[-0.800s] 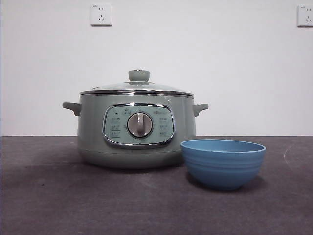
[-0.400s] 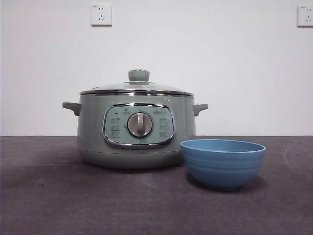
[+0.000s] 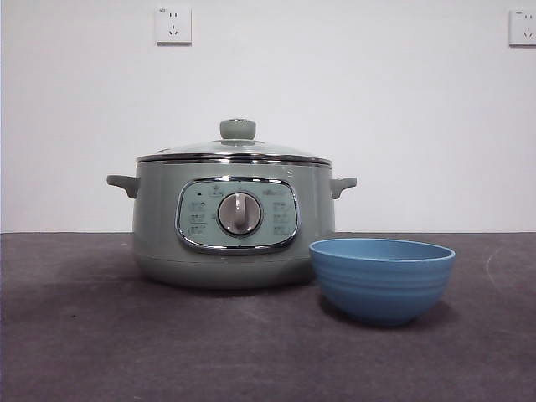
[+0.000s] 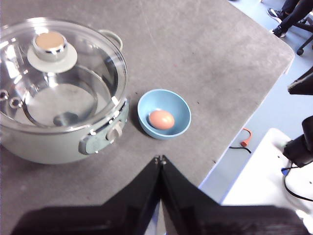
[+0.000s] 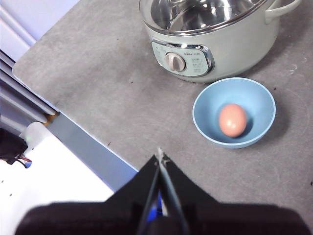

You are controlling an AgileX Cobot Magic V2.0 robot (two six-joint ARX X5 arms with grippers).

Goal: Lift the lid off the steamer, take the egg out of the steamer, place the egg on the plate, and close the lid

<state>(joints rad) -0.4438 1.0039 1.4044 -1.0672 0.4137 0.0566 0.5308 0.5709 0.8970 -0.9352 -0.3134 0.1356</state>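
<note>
Lid (image 4: pixel 58 78) clear glass, shiny steel rim; steamer (image 3: pixel 234 222) glossy; table (image 3: pixel 126 343) matt.

Low front camera faces the steamer (image 3: pixel 234 222) level; both wrist cameras look down from high, sharing it

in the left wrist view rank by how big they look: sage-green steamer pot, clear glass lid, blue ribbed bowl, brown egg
1. Sage-green steamer pot
2. Clear glass lid, nearly as wide as the pot
3. Blue ribbed bowl
4. Brown egg, lying inside the bowl

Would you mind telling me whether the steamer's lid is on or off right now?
On. The lid sits level on the steamer, its steel rim flush all round; the egg lies in the blue bowl.
</note>
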